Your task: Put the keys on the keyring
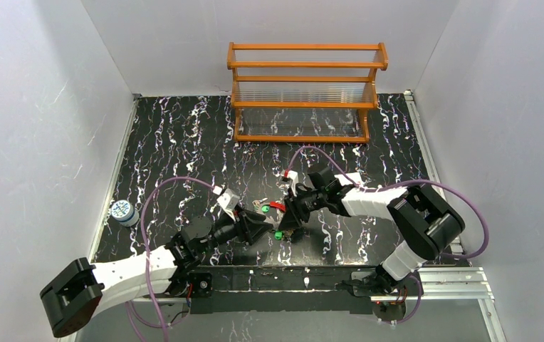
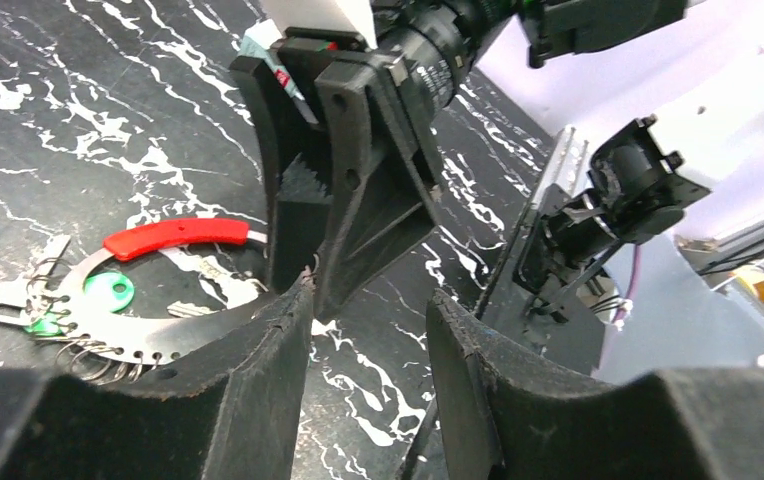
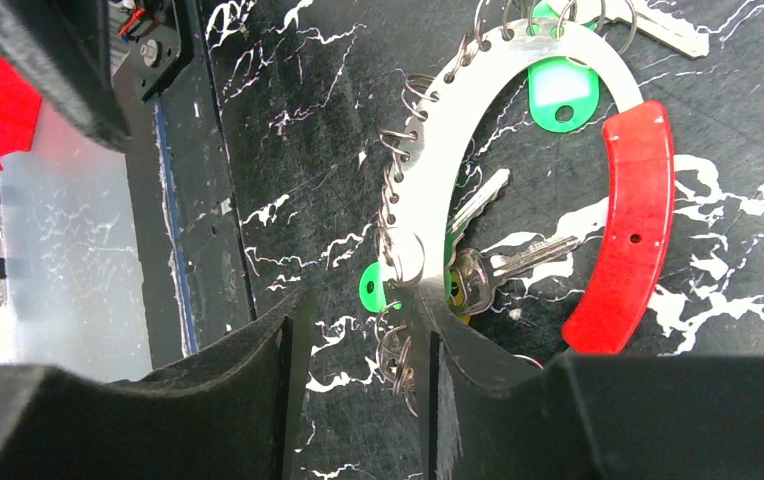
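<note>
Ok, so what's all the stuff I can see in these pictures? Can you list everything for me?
keyring: one, silver band with a red part and small wire rings, middle of the table
keys: at least two with green heads, plus silver blades, right by the keyring's band
rack: one, orange-brown wood with clear shelves, back of the table
round tin: one, blue and white, left edge of the table
table: one, black with white streaks
left gripper: one, black, open, next to the keyring
right gripper: one, black, open, its fingers down at the keyring's band
</note>
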Action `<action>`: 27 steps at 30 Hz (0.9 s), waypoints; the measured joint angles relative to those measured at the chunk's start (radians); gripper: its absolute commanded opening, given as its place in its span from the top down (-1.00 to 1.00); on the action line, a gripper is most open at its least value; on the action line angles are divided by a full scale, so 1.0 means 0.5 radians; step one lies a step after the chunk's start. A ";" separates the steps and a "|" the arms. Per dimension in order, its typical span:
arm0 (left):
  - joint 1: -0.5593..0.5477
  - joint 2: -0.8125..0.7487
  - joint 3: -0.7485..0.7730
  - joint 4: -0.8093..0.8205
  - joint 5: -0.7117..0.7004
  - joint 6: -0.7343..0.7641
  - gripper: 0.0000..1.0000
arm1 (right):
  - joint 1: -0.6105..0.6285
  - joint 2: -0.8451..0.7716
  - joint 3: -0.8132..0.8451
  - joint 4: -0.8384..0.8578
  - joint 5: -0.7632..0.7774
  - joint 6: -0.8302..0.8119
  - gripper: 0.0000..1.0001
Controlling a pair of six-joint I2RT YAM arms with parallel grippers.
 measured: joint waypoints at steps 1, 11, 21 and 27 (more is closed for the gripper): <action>0.006 -0.015 -0.010 0.020 0.018 -0.014 0.10 | 0.005 0.009 0.007 0.001 0.005 -0.005 0.07; 0.036 -0.118 -0.053 0.076 0.095 -0.085 0.10 | 0.041 0.076 0.034 0.023 0.066 -0.024 0.14; 0.037 -0.117 -0.053 0.082 0.109 -0.085 0.10 | 0.069 0.124 0.079 0.056 0.079 -0.025 0.60; 0.037 -0.120 -0.053 0.078 0.108 -0.043 0.12 | 0.075 0.124 0.083 0.036 0.076 -0.048 0.97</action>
